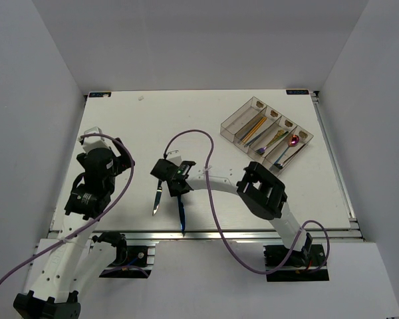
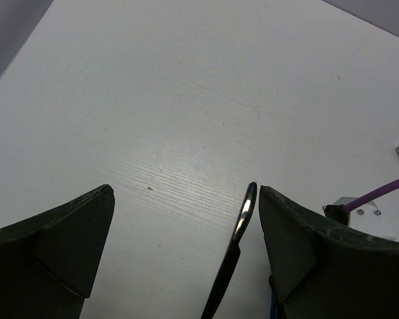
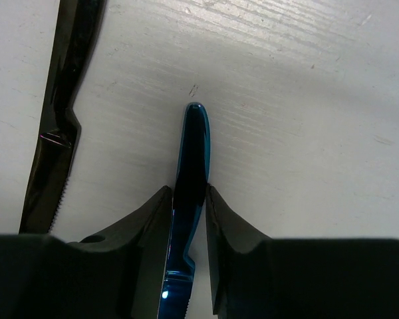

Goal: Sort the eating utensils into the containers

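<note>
My right gripper point(image 1: 179, 185) is closing on the handle of a shiny blue knife point(image 3: 193, 143), which lies flat on the white table with its blade toward the near edge point(image 1: 181, 218). A black knife point(image 1: 157, 198) lies just left of it and shows at the left of the right wrist view point(image 3: 58, 126). My left gripper point(image 2: 186, 206) is open and empty above the table, and the black knife's handle point(image 2: 243, 219) shows beside its right finger in the left wrist view. The smoky-grey four-compartment tray point(image 1: 234, 121) stands at the back right and holds gold, blue and purple utensils.
The purple cable point(image 1: 206, 143) of the right arm loops over the table's middle. The metal rail point(image 1: 253, 232) runs along the near table edge just past the blue knife's tip. Grey walls stand on both sides.
</note>
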Controlling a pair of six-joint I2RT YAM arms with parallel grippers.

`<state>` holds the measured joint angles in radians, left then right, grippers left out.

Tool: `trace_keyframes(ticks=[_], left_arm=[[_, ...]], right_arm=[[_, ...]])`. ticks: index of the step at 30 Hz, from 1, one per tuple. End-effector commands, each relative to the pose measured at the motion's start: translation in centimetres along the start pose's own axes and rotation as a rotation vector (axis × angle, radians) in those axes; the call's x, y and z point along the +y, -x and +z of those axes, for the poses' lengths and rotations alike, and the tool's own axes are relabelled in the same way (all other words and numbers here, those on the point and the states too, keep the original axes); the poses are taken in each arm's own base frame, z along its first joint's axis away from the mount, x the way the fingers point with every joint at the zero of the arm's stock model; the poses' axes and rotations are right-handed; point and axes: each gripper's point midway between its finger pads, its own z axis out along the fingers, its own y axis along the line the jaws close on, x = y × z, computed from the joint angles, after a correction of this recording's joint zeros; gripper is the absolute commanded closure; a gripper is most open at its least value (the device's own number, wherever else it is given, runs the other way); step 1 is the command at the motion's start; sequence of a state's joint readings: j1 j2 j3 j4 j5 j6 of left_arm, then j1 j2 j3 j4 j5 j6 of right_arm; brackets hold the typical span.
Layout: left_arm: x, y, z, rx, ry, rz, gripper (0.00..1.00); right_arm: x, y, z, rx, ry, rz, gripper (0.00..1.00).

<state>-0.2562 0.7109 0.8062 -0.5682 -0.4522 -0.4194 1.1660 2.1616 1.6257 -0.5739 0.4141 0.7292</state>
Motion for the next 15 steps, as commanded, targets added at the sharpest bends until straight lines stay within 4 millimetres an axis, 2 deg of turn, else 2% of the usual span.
trace_keyframes(ticks=[1, 5, 6, 9, 13, 14, 15], left_arm=[[0.1, 0.0, -0.1, -0.004, 0.002, -0.008, 0.02], [0.3, 0.2, -0.3, -0.012, 0.006, -0.012, 0.02], [0.3, 0.3, -0.4, -0.017, 0.004, -0.015, 0.02], [0.3, 0.5, -0.5, -0.024, 0.003, -0.018, 0.02], [0.2, 0.6, -0.6, -0.026, -0.005, -0.021, 0.02], [0.2, 0.6, -0.7, -0.027, -0.007, -0.022, 0.02], [0.2, 0.7, -0.7, -0.031, -0.007, -0.024, 0.02]], right_arm=[[-3.4, -6.3, 2.6, 0.255, -0.102, -0.063, 0.67], [-4.8, -6.9, 2.7, 0.308, -0.140, -0.064, 0.69], [-5.8, -7.2, 2.7, 0.317, -0.183, -0.081, 0.69], [-6.7, -6.7, 2.7, 0.315, -0.247, -0.110, 0.68], [-6.4, -7.9, 3.4, 0.369, -0.208, -0.110, 0.69], [-6.3, -8.8, 3.6, 0.402, -0.186, -0.108, 0.72], [-6.1, -9.2, 3.9, 0.411, -0.174, -0.107, 0.80]])
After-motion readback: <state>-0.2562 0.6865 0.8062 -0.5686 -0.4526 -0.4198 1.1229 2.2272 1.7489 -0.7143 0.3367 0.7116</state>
